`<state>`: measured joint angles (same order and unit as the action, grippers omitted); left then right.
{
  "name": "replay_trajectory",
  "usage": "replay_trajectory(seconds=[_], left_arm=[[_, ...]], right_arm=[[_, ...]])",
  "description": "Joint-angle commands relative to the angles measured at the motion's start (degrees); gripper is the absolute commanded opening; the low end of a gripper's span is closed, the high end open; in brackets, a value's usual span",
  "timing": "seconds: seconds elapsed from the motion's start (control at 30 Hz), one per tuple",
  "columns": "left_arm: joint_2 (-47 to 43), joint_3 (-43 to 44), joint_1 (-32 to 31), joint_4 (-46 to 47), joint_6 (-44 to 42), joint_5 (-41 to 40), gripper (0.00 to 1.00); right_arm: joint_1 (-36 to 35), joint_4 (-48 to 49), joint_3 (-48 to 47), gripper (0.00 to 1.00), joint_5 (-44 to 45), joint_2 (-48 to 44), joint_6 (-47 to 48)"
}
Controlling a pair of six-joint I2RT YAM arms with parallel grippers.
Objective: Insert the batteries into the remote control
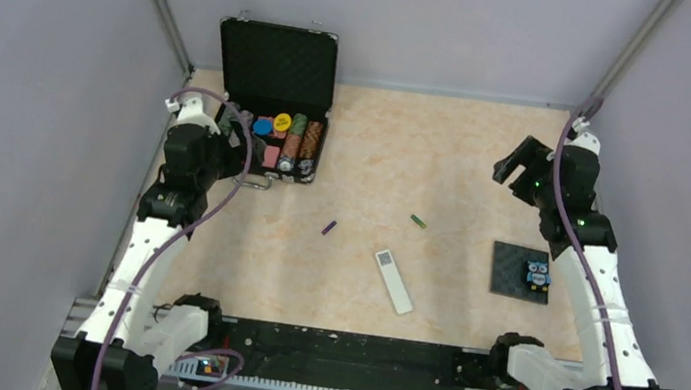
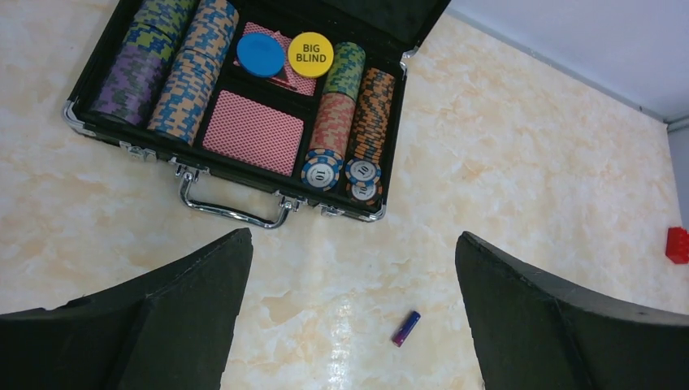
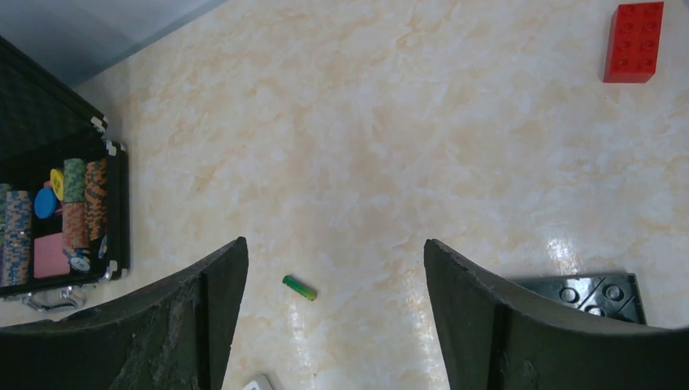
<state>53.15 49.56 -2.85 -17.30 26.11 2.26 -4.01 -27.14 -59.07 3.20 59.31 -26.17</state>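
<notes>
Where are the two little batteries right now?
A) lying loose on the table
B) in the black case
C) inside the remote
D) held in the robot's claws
A: the green battery and the purple battery lie loose on the table, apart from the remote.

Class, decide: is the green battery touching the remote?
Apart. The top view shows bare table between the green battery and the remote, which lies nearer the arms.

The left arm [image 1: 145, 247] and right arm [image 1: 604, 305] share white link shells, black joints, looping purple cables [image 1: 246, 164] and matte black wedge-shaped fingers [image 2: 154, 325].
</notes>
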Motion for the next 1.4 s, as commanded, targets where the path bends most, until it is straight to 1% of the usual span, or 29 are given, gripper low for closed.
replay_trajectory(seconds=[0.0,0.07,0.13,0.2,0.27,0.3,0.37,0.43,0.53,0.63,0.7,0.77,0.83,0.93,1.1,1.2,1.37], left_arm=[[-1.14,1.24,-0.14,0.75,5.9,-4.51,0.99],[-1.77,1.5,-0.05,-0.61,9.37,-6.05,0.99],[-2.58,0.43,-0.05,0.25,8.01,-4.6,0.99],[-3.41,-1.11,-0.05,1.04,8.89,-3.2,0.99],[-3.55,-2.99,0.04,5.79,5.94,9.65,0.97],[-3.2,-3.57,0.04,7.56,6.1,14.62,0.96],[-1.94,-4.25,-0.05,9.63,7.86,20.73,0.95],[-0.49,-4.64,-0.12,10.25,9.53,23.1,0.95],[0.59,-5.82,-0.22,10.8,10.8,23.49,0.94],[0.35,-6.88,-0.31,10.92,11.27,22.78,0.94],[-0.14,-7.53,-0.25,10.67,11.62,21.92,0.94],[-0.68,-8.15,-0.24,10.31,11.88,21.43,0.93],[-1.22,-8.68,-0.23,9.7,11.98,20.69,0.93],[-2.45,-9.54,-0.22,8.82,11.47,19.63,0.93],[-3.49,-9.75,-0.22,6.93,9.8,17.56,0.93],[-3.36,-9.97,-0.22,6.82,9.69,17.59,0.93],[-2.96,-11.07,-0.21,7.55,9.99,18.07,0.93]], right_arm=[[0.17,1.42,1.66,0.78,-0.09,-1.12,-3.27],[0.22,1.33,2.65,0.78,-2.7,-1.01,-3.41],[0.16,1.16,3.95,0.78,-7.43,-0.75,-3.28],[-0.69,1.13,5.92,0.78,-11.41,-0.74,-3.1],[-3.49,1.5,8.31,0.8,-12.63,-1.22,-3.17],[-5.87,1.95,9.57,0.8,-12.21,-1.62,-3.15],[-13.87,2.6,11.53,0.82,-8.62,-2.21,-3.61],[-21.48,3.77,12.81,0.84,-4.21,-1.89,-4.46],[-31.93,5.84,13.51,0.85,0.29,0.86,-5.3],[-41.78,5.56,11.48,0.85,5.94,6.94,-5.13],[-46.81,3.49,9.09,0.85,10.21,11.75,-5.17],[-50.21,1.45,7.24,0.85,13.06,16.28,-5.01],[-51.65,0.29,6.26,0.85,14.16,20.07,-4.98],[-51.83,-0.29,5.97,0.84,12.94,23.21,-5.04],[-51.8,-2.3,6.2,0.77,11.17,26.16,-5.74],[-52.36,-3.39,7.21,0.76,10.22,26.56,-6.22],[-54.65,-5.92,9.24,0.75,9.71,25.07,-7.24]])
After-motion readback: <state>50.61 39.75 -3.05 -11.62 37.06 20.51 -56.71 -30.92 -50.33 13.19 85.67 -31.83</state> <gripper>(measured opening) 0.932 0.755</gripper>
